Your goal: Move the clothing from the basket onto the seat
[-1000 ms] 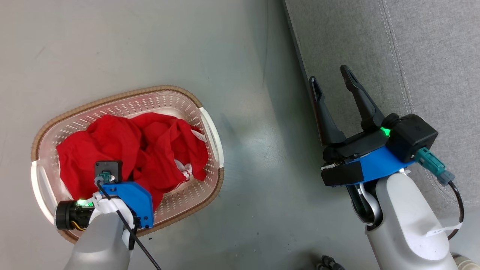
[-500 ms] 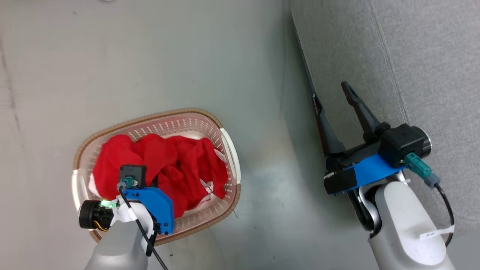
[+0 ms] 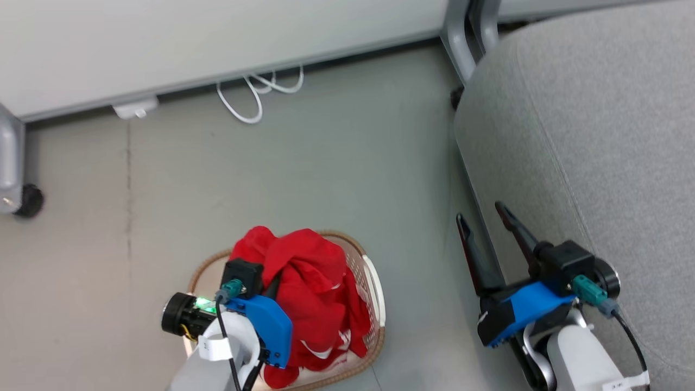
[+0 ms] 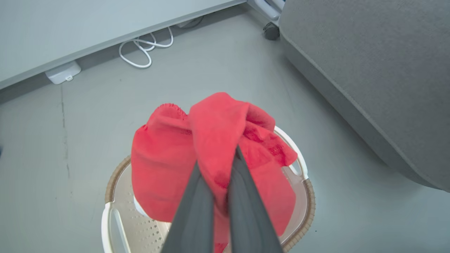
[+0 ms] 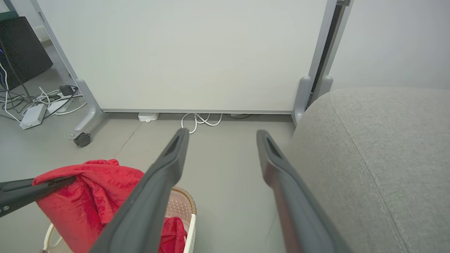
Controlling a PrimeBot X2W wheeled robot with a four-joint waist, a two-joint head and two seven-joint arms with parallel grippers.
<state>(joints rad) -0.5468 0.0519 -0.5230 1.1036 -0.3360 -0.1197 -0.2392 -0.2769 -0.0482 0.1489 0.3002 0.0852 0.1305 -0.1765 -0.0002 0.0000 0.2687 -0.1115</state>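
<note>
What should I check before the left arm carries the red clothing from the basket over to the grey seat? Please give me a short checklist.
1. Grip: left end effector shut on the clothing: ok.
2. Clothing clear of the basket: not ok; red fabric hangs down inside it.
3. Both garments held, or one: cannot tell.
4. Right end effector open and holding nothing: ok.
5. Path to the seat: cannot tell; the right end effector stands between basket and seat.
</note>
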